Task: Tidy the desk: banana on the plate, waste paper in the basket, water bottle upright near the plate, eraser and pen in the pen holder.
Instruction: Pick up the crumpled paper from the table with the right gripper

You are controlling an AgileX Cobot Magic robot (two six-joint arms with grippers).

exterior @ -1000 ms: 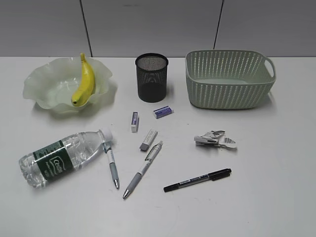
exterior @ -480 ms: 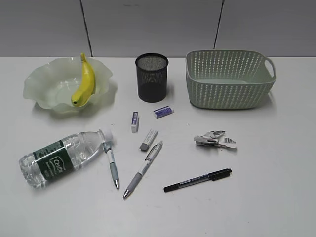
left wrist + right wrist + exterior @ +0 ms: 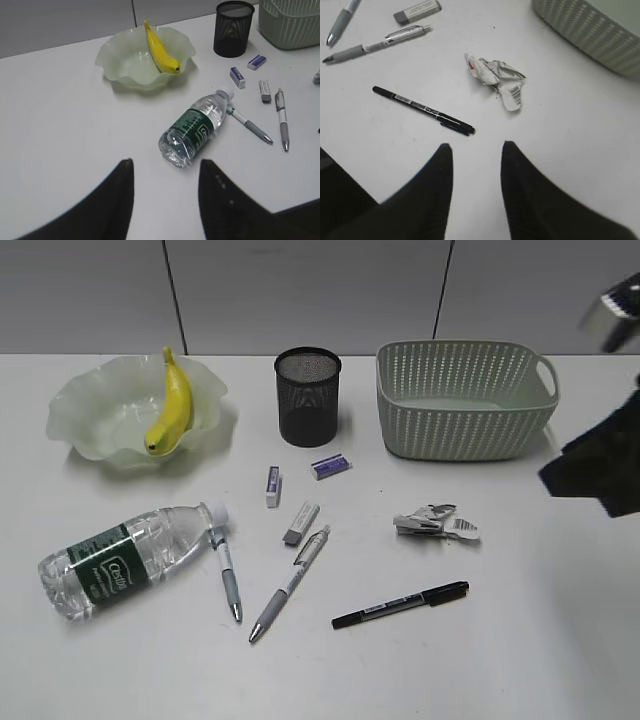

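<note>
The banana [image 3: 172, 410] lies in the ruffled plate [image 3: 90, 425] at the back left. On its side at the front left is the water bottle [image 3: 130, 558], which also shows as the bottle [image 3: 196, 127] just beyond my open, empty left gripper [image 3: 167, 162]. The waste paper [image 3: 435, 523] sits in front of the basket [image 3: 465, 400]. My right gripper [image 3: 476, 145] hovers open and empty, short of the paper wad [image 3: 495, 75] and a black pen [image 3: 422, 109]. Three erasers [image 3: 300, 523] and two more pens [image 3: 290, 582] lie before the pen holder [image 3: 308, 397].
My right arm [image 3: 600, 465] shows as a dark blurred shape at the right edge, beside the basket's end. The left arm is outside the exterior view. A grey panelled wall [image 3: 320, 290] closes the desk's far side.
My right arm has come into the exterior view from the right edge. Nothing on the desk has moved.
</note>
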